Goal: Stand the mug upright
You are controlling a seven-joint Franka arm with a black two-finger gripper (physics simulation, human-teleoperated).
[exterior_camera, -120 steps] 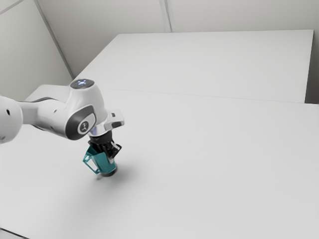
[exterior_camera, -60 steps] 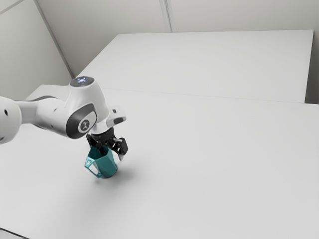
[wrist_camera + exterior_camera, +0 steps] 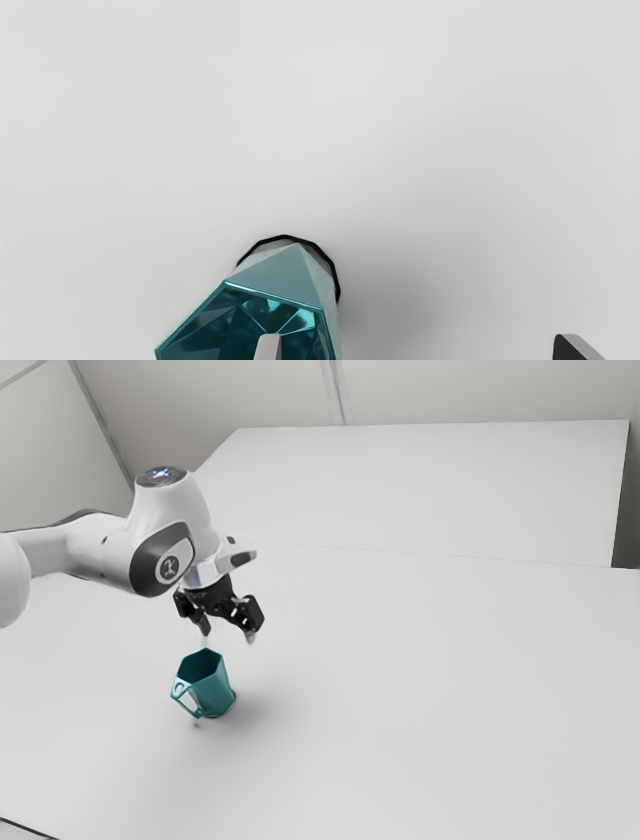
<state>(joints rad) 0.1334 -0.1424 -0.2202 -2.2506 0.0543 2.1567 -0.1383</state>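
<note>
The shiny blue-green mug (image 3: 212,691) stands mouth up on the table (image 3: 420,690), near and to the exterior view's left, and the empty jaws (image 3: 228,635) hang wide apart above it.

Glossy faceted teal mug (image 3: 211,687), smooth matt pale table (image 3: 420,690)

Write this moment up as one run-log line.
pincer: open, above mug | mug: teal, mouth up, base on table | grip: none | goal: mug looks upright
</note>
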